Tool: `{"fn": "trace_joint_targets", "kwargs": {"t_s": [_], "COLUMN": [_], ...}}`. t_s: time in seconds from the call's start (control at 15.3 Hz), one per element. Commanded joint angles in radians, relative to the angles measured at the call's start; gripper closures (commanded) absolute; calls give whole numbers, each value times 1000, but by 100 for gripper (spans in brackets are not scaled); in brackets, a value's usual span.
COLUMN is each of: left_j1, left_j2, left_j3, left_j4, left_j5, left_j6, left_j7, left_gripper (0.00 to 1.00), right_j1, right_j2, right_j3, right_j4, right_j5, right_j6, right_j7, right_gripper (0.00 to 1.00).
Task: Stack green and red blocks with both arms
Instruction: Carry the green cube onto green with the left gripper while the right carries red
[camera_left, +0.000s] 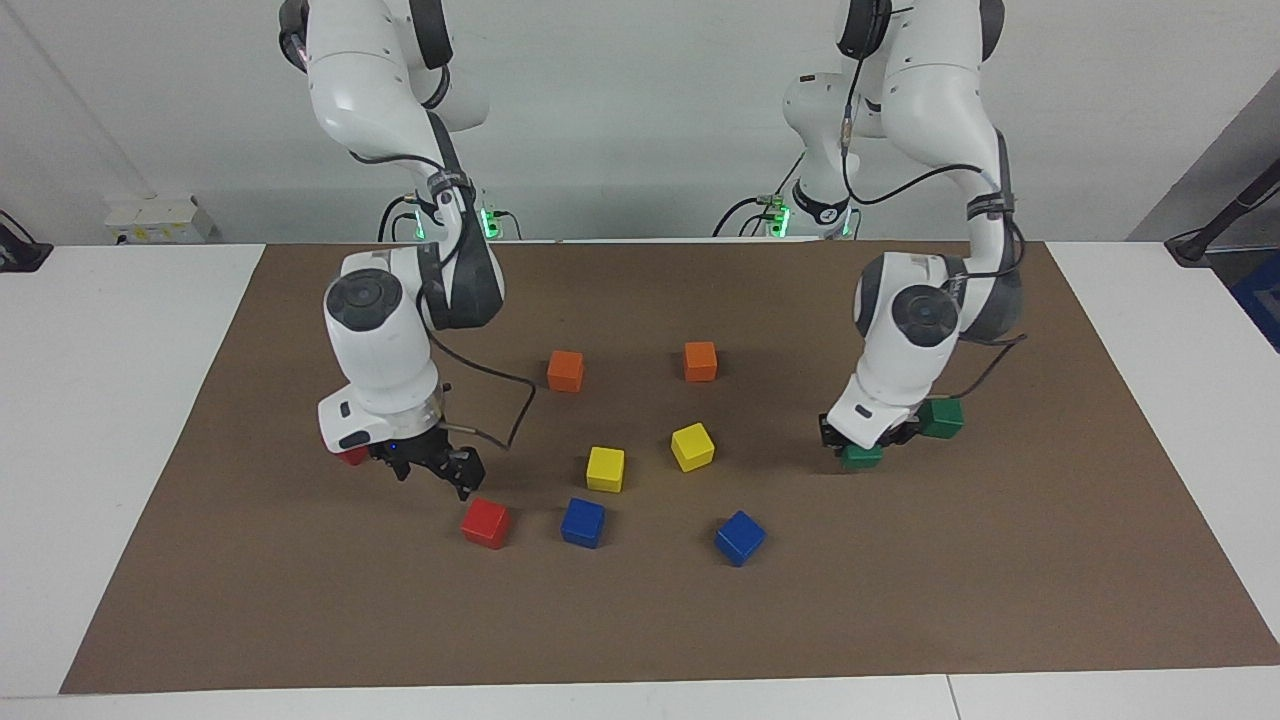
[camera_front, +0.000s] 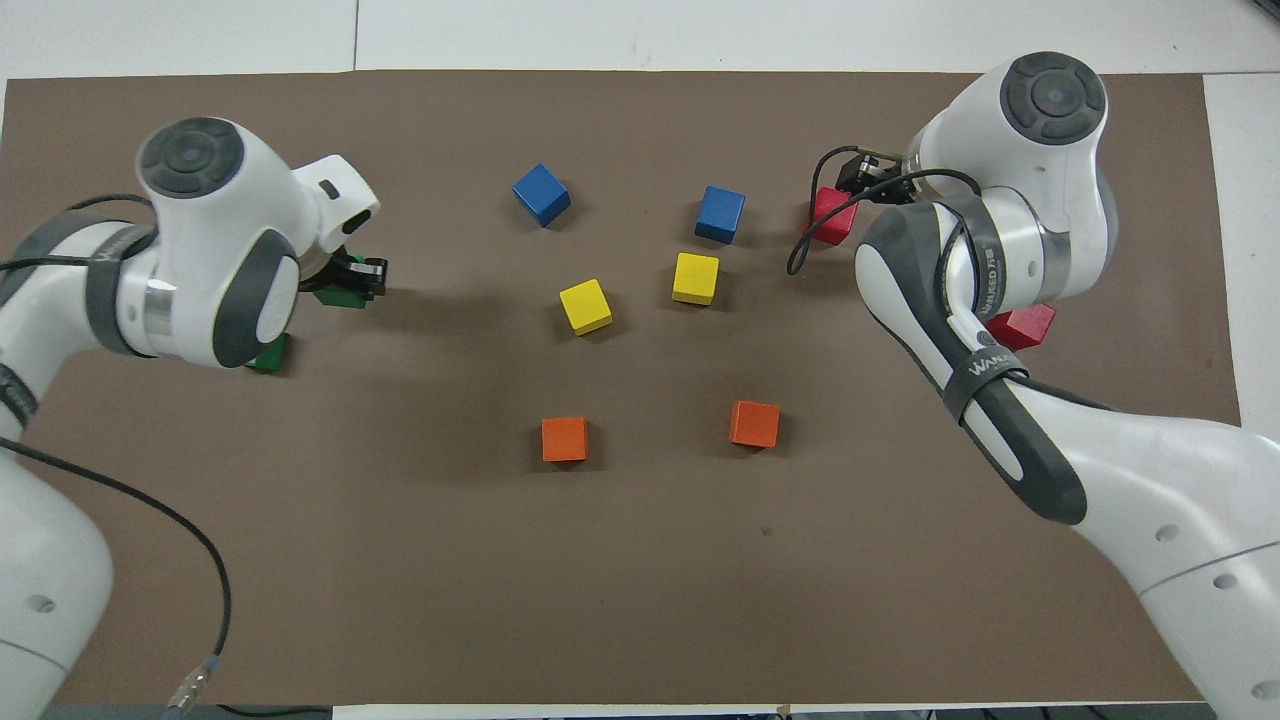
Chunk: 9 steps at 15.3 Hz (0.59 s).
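My left gripper (camera_left: 866, 443) is shut on a dark green cube (camera_left: 860, 458) and holds it low over the mat, beside the second green cube (camera_left: 941, 417). In the overhead view the left gripper (camera_front: 360, 276) shows with the held cube (camera_front: 335, 297), and the second green cube (camera_front: 268, 355) is partly hidden under the arm. My right gripper (camera_left: 435, 474) is open and empty, just above and beside a red cube (camera_left: 485, 522). The other red cube (camera_left: 352, 457) peeks out from under that hand. Overhead, the right gripper (camera_front: 848, 185) is at the red cube (camera_front: 832, 216), and the other red cube (camera_front: 1020, 325) lies nearer the robots.
Two orange cubes (camera_left: 565, 370) (camera_left: 700, 361), two yellow cubes (camera_left: 605, 468) (camera_left: 692, 446) and two blue cubes (camera_left: 583, 521) (camera_left: 740, 537) lie on the brown mat (camera_left: 640, 620) between the arms. The near blue cube is close beside the red cube at my right gripper.
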Motion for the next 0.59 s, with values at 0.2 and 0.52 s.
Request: {"fn": "trace_joint_targets", "kwargs": {"t_s": [0.2,0.52], "left_j1": [170,205], "left_j2": [-50,-68], "left_j3": [-15,-13], "left_j4": [-69,-108], "left_j5": [6,-63], "left_j6": [-7,-1], "left_j7": [287,343], "left_gripper": [100,100], "right_j1": [41,83], "right_j2": [156,185], "right_j3": [-4,-4], "right_j4": [222,224], "right_j5": [-29,-62], "right_j6": [-69,-27], "right_j7": [86,111], "right_gripper": [0,0]}}
